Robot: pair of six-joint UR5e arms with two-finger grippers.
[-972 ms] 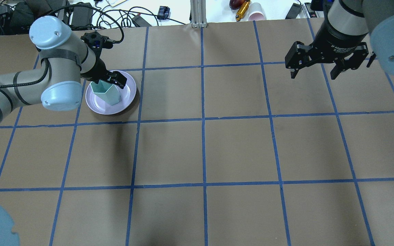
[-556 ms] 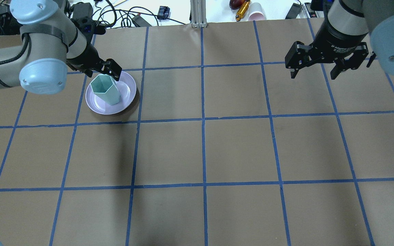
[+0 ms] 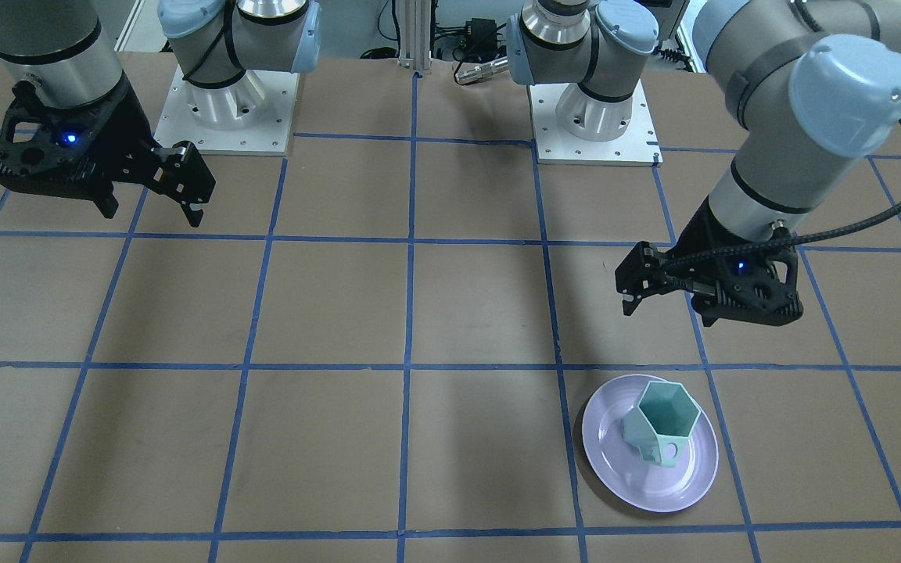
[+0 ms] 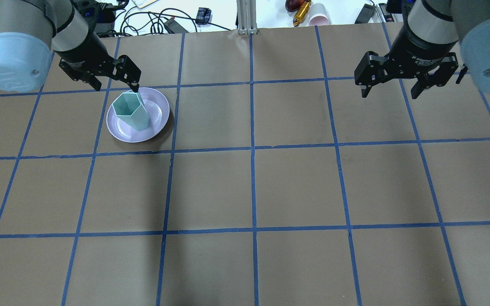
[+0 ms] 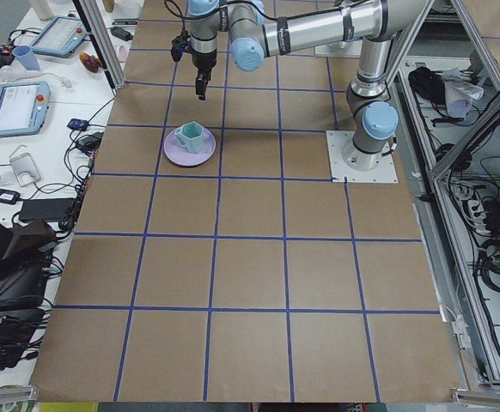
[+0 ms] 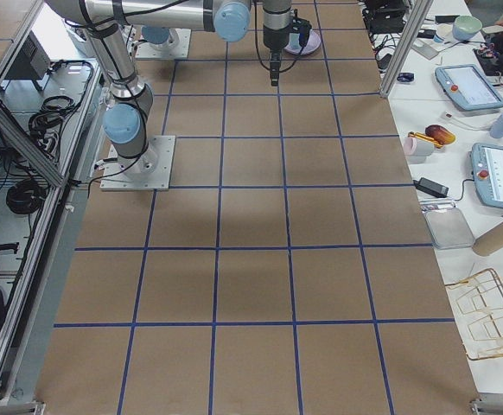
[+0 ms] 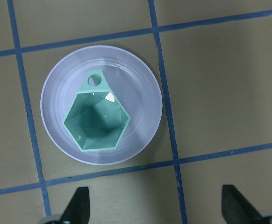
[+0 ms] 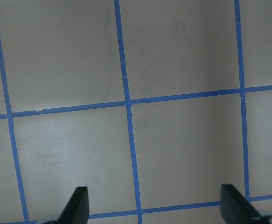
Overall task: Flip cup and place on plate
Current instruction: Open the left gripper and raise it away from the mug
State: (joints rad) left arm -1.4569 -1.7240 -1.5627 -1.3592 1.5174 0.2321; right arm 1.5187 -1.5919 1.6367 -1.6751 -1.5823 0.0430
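The pale mint-green cup (image 4: pixel 130 111) stands upright, mouth up, on the lavender plate (image 4: pixel 160 114) at the left of the table. In the left wrist view the cup (image 7: pixel 96 122) shows its teal inside, with its handle toward the top, on the plate (image 7: pixel 138 91). My left gripper (image 4: pixel 115 85) is open and empty. It hangs above the plate's far edge, clear of the cup. My right gripper (image 4: pixel 389 94) is open and empty, high over the table's far right. The front view shows the cup (image 3: pixel 660 422) and the left gripper (image 3: pixel 669 309) apart.
The table is brown paper with a blue tape grid (image 4: pixel 252 148). Cables, a pink cup (image 4: pixel 319 15) and other clutter lie beyond the far edge. The right wrist view shows only bare paper and tape under the open right gripper (image 8: pixel 157 210).
My left gripper has lifted off the cup and drawn back toward the far left, leaving the cup upright on the plate. The right arm has not moved.
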